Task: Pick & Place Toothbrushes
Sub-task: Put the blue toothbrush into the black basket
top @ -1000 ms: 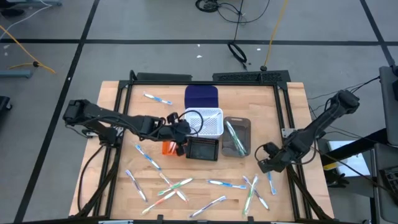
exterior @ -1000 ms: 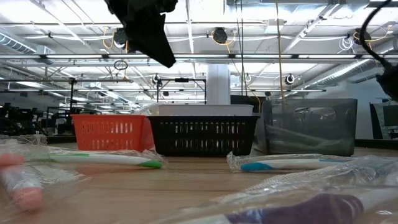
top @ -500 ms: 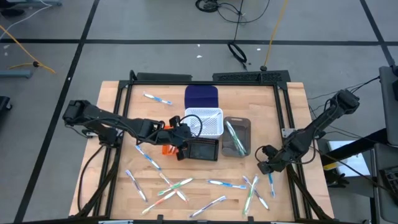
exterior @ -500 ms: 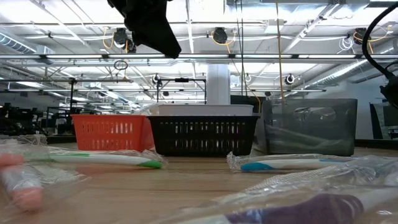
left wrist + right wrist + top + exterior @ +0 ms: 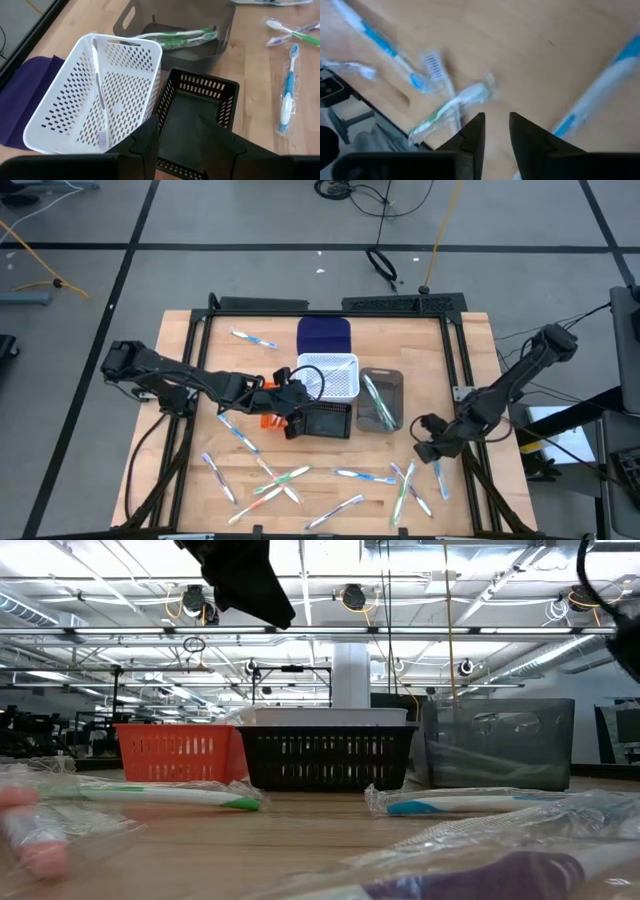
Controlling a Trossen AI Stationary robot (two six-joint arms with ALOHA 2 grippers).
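Over the bins at mid-table, the left gripper (image 5: 177, 131) hangs above the black basket (image 5: 200, 117), its fingers parted and empty. The right gripper (image 5: 495, 131) hovers low over wrapped toothbrushes (image 5: 412, 482) scattered at the table's near right corner, jaws slightly apart, gripping nothing. More toothbrushes lie along the near edge; a few green ones sit in the grey bin (image 5: 175, 25), and one in the white basket (image 5: 95, 95). A clean pick likely means centring on one handle, clear of its neighbours.
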